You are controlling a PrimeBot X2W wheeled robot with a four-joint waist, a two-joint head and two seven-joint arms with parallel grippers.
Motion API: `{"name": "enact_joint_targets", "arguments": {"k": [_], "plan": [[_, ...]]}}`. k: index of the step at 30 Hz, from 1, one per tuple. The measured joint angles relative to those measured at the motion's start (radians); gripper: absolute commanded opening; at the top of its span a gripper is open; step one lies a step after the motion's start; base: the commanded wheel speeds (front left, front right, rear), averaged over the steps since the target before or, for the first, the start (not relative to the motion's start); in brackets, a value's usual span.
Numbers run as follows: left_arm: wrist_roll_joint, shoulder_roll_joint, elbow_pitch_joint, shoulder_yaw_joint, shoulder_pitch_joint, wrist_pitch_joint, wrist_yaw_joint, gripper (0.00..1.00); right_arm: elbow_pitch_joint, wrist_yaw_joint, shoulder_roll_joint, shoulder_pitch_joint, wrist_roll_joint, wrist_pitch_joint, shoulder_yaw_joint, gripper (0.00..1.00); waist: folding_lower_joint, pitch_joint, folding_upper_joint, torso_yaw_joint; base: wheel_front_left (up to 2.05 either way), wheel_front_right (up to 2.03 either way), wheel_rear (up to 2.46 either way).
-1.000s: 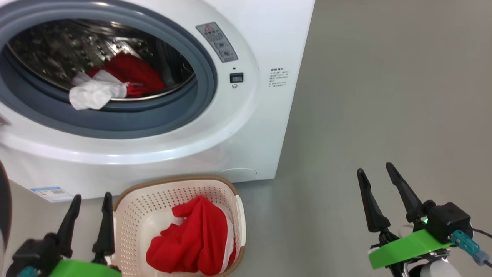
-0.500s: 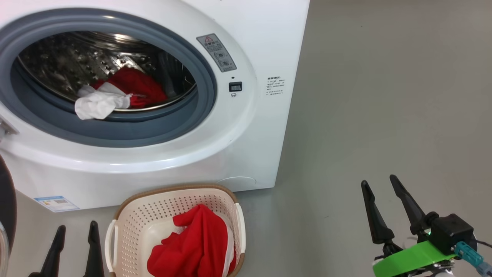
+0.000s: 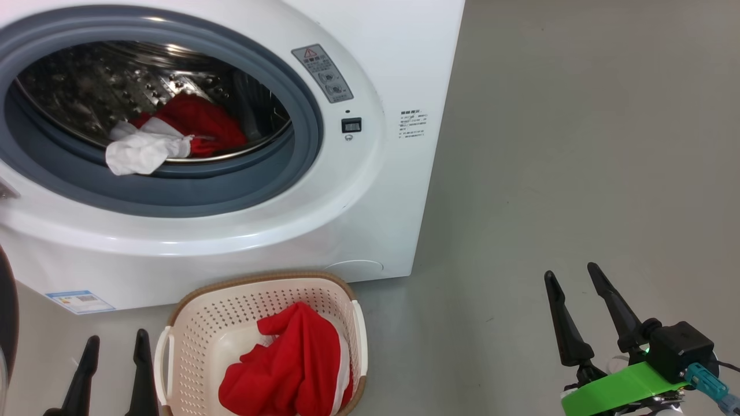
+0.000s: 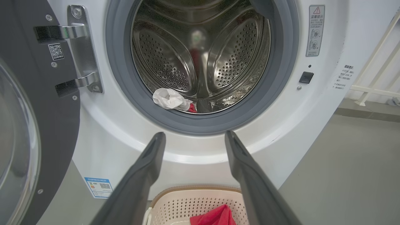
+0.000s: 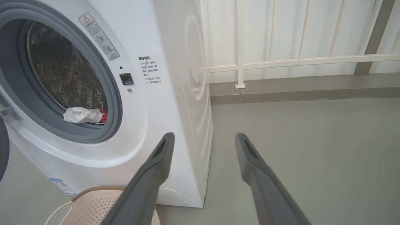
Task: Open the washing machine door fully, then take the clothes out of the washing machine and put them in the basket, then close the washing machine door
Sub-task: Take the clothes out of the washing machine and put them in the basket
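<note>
White and bulky, the washing machine (image 3: 358,190) fills the far left of the scene, standing on a grey floor (image 3: 578,144). The washing machine door (image 4: 37,125), black-rimmed with a clear glass window, is swung wide open to the left on a metal hinge (image 4: 81,53). Inside the steel drum (image 4: 200,56), near its front lip, lie the clothes (image 3: 150,153): a crumpled white cloth with red fabric behind it. The white piece droops over the lip toward the grey rubber gasket (image 3: 173,196). On the floor just in front of the machine sits the basket (image 3: 231,297), cream perforated plastic with a brown rim. It holds a bunched red garment (image 3: 289,370) with a white edge. The left gripper (image 3: 117,336) is just beside the basket's left side, its jaws spread apart and holding nothing, pointing toward the drum opening. The right gripper (image 3: 570,270) is well apart to the right over bare floor, its jaws likewise spread and empty. A white railing (image 5: 281,61) runs along the far wall.
</note>
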State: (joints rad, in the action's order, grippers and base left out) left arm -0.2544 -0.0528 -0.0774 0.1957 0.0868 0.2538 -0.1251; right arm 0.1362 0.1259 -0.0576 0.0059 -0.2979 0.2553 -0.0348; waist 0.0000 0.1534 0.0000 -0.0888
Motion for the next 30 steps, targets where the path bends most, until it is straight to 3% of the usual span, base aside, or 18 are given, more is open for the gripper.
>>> {"name": "enact_joint_targets", "arguments": {"k": [13,30], "plan": [[0.019,-0.006,-0.036,-0.037,-0.044,0.000,0.000,1.00,-0.002,0.000,0.003,-0.006,0.000,0.000,-0.001,1.00,0.0000,0.021,0.0000,0.004,0.00,0.00,0.00],[0.226,-0.161,-0.430,-0.183,-0.584,-0.051,0.021,1.00,-0.010,0.000,0.007,-0.110,-0.011,0.000,-0.035,1.00,0.0000,0.162,0.0000,-0.003,0.00,0.00,0.00]]}}
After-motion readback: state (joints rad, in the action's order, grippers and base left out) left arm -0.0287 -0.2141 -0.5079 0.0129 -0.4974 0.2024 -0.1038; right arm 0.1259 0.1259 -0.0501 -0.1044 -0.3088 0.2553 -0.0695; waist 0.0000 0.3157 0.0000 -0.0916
